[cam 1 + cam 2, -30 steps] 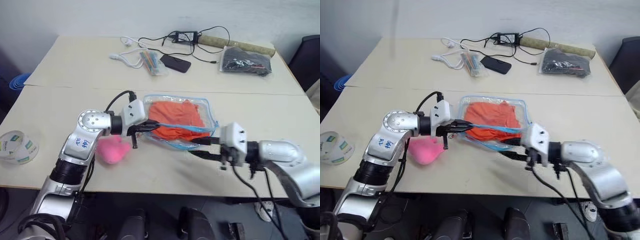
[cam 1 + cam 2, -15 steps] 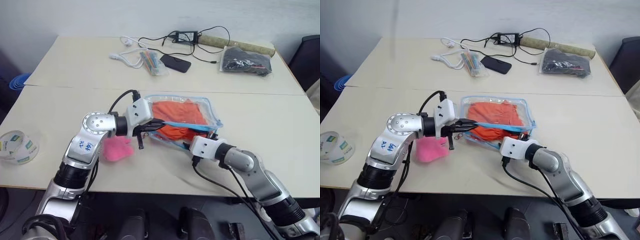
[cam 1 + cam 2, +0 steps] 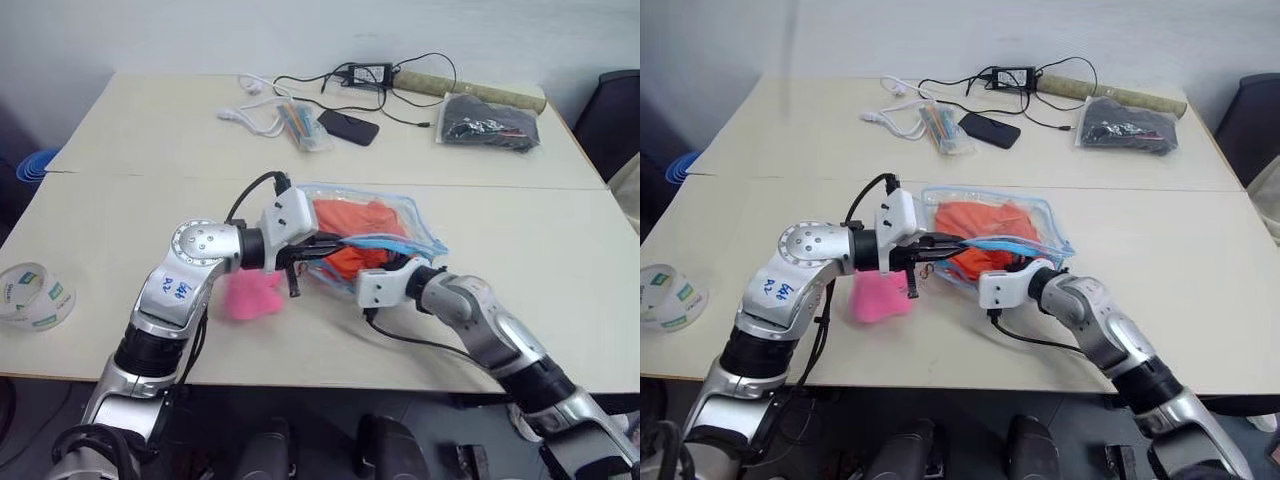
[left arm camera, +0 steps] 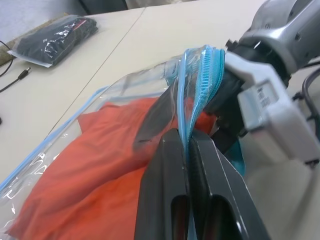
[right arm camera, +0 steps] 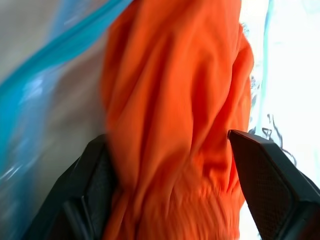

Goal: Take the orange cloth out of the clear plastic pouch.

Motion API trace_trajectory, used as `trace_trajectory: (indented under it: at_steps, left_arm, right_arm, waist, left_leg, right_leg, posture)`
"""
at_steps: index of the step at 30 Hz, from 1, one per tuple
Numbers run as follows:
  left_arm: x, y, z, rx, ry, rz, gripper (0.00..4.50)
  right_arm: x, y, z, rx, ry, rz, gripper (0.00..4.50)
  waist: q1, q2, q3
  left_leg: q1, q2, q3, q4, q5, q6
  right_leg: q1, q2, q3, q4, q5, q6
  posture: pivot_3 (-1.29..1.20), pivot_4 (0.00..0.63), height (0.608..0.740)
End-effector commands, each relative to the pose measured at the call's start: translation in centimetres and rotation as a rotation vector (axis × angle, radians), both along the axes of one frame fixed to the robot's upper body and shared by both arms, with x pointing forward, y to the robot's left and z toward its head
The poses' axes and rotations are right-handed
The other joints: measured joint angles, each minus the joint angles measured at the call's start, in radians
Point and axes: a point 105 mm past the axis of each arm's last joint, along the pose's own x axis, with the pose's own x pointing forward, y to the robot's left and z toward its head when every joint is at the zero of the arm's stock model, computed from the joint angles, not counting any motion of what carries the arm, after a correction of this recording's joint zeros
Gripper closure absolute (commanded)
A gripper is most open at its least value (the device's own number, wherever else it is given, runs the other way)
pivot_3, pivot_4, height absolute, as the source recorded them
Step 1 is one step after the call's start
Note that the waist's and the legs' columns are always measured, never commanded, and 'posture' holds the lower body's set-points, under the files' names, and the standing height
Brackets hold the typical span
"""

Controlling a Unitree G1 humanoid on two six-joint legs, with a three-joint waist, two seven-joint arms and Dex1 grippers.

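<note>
L gripper (image 4: 187, 145) pinches pouch (image 3: 420, 215) trim (lifted edge); R gripper (image 5: 175, 165) spread wide, astride orange cloth (image 5: 175, 100).

Both head views are looking forward and down over the table (image 3: 100, 150), sharing the whole tabletop, while each wrist view is facing close along its fingers into the clear plastic pouch (image 4: 125, 90).

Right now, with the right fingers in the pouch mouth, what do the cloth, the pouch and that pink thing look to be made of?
Orange cloth: soft matte woven fabric, judging by its wrinkles and folds. Clear plastic pouch: glossy see-through vinyl, likely; reflections on it, light-blue zipper trim. Pink plush: fuzzy pile, probably synthetic; matte, blurred outline.
</note>
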Motion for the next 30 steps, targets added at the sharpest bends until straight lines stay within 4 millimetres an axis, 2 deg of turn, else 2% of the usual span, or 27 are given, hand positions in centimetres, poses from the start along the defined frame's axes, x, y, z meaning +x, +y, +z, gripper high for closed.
trace_trajectory:
  at_steps: [1, 3, 5, 8, 10, 12, 16, 21, 24, 26, 28, 30]
  left_arm:
    - [-0.7, -0.5, 1.6, -0.033, -0.053, -0.027, 4.37]
    - [-0.6, -0.4, 1.7, -0.039, -0.049, -0.016, 4.37]
    - [-0.6, -0.3, 1.6, -0.046, -0.041, -0.006, 4.37]
    - [-0.3, -0.3, 1.9, -0.096, -0.008, 0.022, 4.37]
    - [0.5, -0.4, 2.7, -0.193, 0.055, 0.079, 4.37]
    - [1.1, -0.4, 3.0, -0.248, 0.104, 0.117, 4.37]
    - [2.3, -0.3, 3.0, -0.279, 0.128, 0.196, 4.37]
    - [3.2, -0.2, 1.0, -0.165, 0.072, 0.245, 4.37]
    - [3.2, 0.0, -0.5, -0.095, 0.036, 0.240, 4.37]
    - [3.2, 0.4, -1.1, -0.069, 0.029, 0.246, 4.37]
    - [2.9, 0.7, -1.7, -0.031, 0.006, 0.232, 4.37]
    - [2.1, 0.8, -2.0, 0.002, -0.009, 0.192, 4.37]
  right_arm:
    - [1.3, -0.4, -2.3, -0.022, 0.050, -0.054, 1.16]
    - [1.9, -0.4, -2.7, -0.013, 0.060, -0.064, 1.59]
    - [1.8, -0.4, -2.7, -0.012, 0.066, -0.051, 2.31]
    - [1.2, -0.3, -2.6, -0.011, 0.069, -0.017, 3.33]
    - [0.5, -0.2, -2.5, -0.027, 0.070, 0.017, 4.02]
    - [-0.1, -0.1, -2.4, -0.046, 0.071, 0.048, 4.50]
    - [-1.4, 0.2, -0.8, -0.114, 0.016, 0.122, 4.50]
    - [-3.1, 0.2, 4.0, -0.048, 0.021, 0.182, 4.50]
    - [-5.2, -0.5, 6.7, 0.063, 0.165, 0.241, 4.50]
    - [-7.7, -1.9, 7.4, 0.106, 0.402, 0.287, 4.50]
    - [-9.9, -4.2, 8.8, 0.061, 0.596, 0.326, 4.50]
    - [-10.8, -7.1, 11.1, 0.021, 0.672, 0.338, 4.50]
  waist:
    - [-0.004, 0.000, 0.000]
    - [-0.005, 0.000, 0.000]
    - [-0.004, 0.000, 0.000]
    - [-0.003, 0.000, 0.000]
    - [0.001, 0.000, 0.000]
    - [0.003, 0.000, 0.000]
    - [0.005, 0.000, 0.000]
    - [0.003, 0.000, 0.000]
    - [0.007, 0.000, 0.000]
    - [0.014, 0.000, 0.000]
    - [0.018, 0.000, 0.000]
    - [0.016, 0.000, 0.000]
  left_leg:
    - [0.000, 0.000, 0.000, 0.000, 0.000, 0.000]
    - [0.000, 0.000, 0.000, 0.000, 0.000, 0.000]
    - [0.000, 0.000, -0.001, 0.000, 0.000, 0.000]
    - [0.000, 0.000, -0.001, 0.000, 0.000, 0.000]
    - [0.000, 0.000, -0.001, 0.000, 0.000, 0.000]
    - [0.000, 0.000, -0.001, 0.001, 0.000, 0.000]
    - [0.000, 0.000, -0.001, 0.000, 0.000, 0.000]
    - [0.000, 0.000, -0.001, 0.000, 0.000, 0.000]
    - [0.000, 0.000, -0.001, 0.000, 0.000, 0.000]
    - [-0.001, 0.000, -0.001, 0.000, 0.000, 0.000]
    - [-0.002, 0.000, -0.002, 0.001, -0.001, 0.001]
    - [-0.002, -0.001, -0.002, 0.002, -0.002, 0.003]
  right_leg:
    - [0.000, 0.000, 0.000, 0.000, 0.000, 0.000]
    - [0.001, 0.000, 0.000, 0.000, 0.000, 0.000]
    - [0.001, 0.000, 0.000, 0.000, 0.000, 0.000]
    - [0.001, 0.000, 0.000, 0.000, 0.000, 0.000]
    - [0.001, 0.000, 0.000, 0.000, 0.000, 0.000]
    - [0.001, 0.000, 0.000, 0.000, 0.000, 0.000]
    - [0.001, 0.000, 0.000, -0.001, 0.000, 0.000]
    - [0.001, 0.000, 0.000, -0.001, 0.000, 0.000]
    - [0.001, 0.000, 0.000, -0.001, 0.000, 0.000]
    - [0.001, 0.000, -0.001, -0.002, 0.000, 0.000]
    - [0.001, -0.001, -0.001, -0.002, 0.000, 0.000]
    - [0.001, -0.001, -0.001, -0.003, 0.001, 0.001]
  posture:
    - [0.00, 0.150, 0.740]
    - [0.00, 0.150, 0.740]
    - [0.00, 0.150, 0.740]
    - [0.00, 0.150, 0.740]
    - [0.00, 0.150, 0.740]
    - [0.00, 0.150, 0.740]
    - [0.00, 0.150, 0.740]
    - [0.00, 0.150, 0.740]
    - [0.00, 0.150, 0.740]
    - [0.00, 0.150, 0.740]
    - [0.00, 0.150, 0.740]
    - [0.00, 0.150, 0.740]
